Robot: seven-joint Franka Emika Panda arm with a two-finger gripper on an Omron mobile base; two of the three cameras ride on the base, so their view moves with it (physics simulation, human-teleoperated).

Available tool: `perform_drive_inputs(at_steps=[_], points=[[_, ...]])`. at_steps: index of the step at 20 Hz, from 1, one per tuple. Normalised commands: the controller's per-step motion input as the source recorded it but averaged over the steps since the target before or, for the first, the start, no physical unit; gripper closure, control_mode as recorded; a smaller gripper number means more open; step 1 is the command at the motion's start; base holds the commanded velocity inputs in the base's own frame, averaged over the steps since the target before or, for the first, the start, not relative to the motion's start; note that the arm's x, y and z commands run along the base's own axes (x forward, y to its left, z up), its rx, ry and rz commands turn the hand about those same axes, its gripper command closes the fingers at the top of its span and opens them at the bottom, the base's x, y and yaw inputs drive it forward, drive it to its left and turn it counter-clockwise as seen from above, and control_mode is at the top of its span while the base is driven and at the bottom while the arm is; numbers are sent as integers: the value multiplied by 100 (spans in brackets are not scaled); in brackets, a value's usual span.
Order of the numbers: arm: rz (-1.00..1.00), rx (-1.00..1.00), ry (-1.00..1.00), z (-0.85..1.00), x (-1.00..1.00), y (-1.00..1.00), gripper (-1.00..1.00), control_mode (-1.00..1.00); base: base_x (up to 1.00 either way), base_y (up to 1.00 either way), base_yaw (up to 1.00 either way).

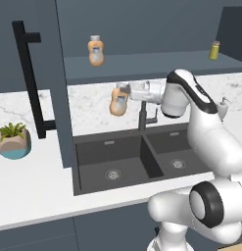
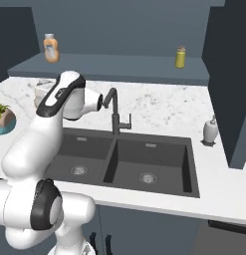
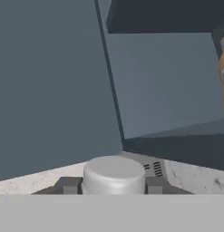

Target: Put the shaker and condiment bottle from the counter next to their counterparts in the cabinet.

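Note:
My gripper (image 1: 123, 89) is shut on the pale cap of the orange condiment bottle (image 1: 119, 103). It holds the bottle in the air over the counter (image 1: 34, 176), just below the cabinet shelf (image 1: 142, 63) and left of the faucet. In the hand view the grey cap (image 3: 114, 172) sits between the dark fingertips (image 3: 68, 185) of my gripper (image 3: 113, 183). The counterparts stand on the shelf: an orange bottle (image 1: 96, 51) (image 2: 51, 48) (image 3: 223, 72) at the left and a yellow-green shaker (image 1: 214, 50) (image 2: 180, 57) at the right. The pale blue-grey shaker is out of view.
The cabinet door (image 1: 29, 73), with its long black bar handle, stands open at the left. Below the arm lie a dark double sink (image 1: 137, 159) and a faucet (image 2: 114, 112). A potted plant (image 1: 13, 139) and a soap dispenser (image 2: 210, 130) stand on the counter.

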Motion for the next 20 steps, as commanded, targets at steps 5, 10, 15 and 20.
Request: perform_drive_inputs(at_steps=[5, 10, 15, 20], points=[[-13, 1, 2, 82, 20, 0, 100, -100, 0, 0, 0], [-8, 1, 1, 81, 1, 0, 100, -100, 0, 0, 0], [-8, -4, 0, 52, 9, 0, 100, -100, 0, 0, 0], [-14, -11, 0, 16, 35, 0, 100, -100, 0, 0, 0]])
